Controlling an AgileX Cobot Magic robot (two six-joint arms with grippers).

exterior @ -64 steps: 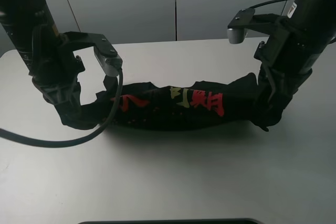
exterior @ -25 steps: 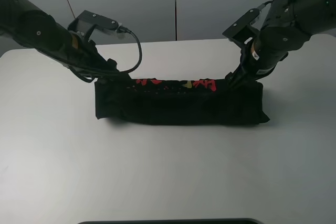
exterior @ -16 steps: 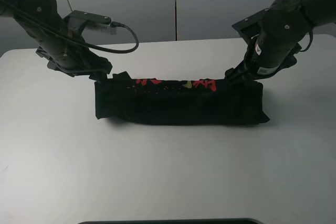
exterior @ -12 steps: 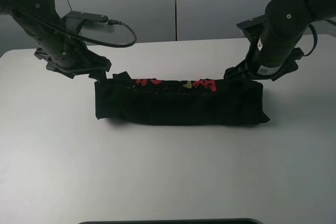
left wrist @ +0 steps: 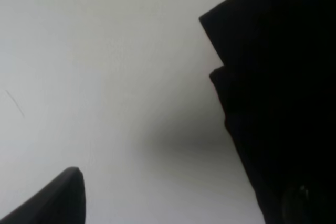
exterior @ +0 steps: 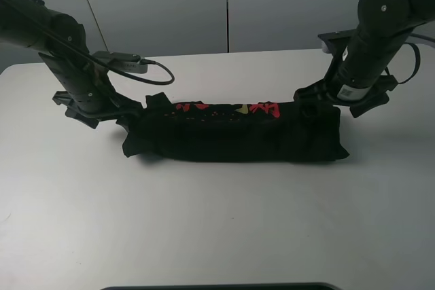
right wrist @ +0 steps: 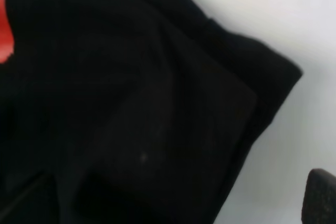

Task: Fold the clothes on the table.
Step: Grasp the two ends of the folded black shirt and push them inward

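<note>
A black garment with a red and yellow print lies folded into a long strip across the white table. My left gripper is low at the strip's left end, where a small flap of cloth sticks up. In the left wrist view one dark fingertip is over bare table, well apart from the black cloth, so the jaws stand open. My right gripper is at the strip's upper right corner. In the right wrist view the black cloth covers the left and middle, with one fingertip off its edge.
Grey wall panels stand behind the table's far edge. A dark object's edge shows at the table's front. A cable hangs from the left arm over the table near the garment's left end.
The garment was held stretched between both grippers, then laid down folded into a strip. Since half a second ago the left arm has dropped lower by the left end and the right arm has shifted right.
</note>
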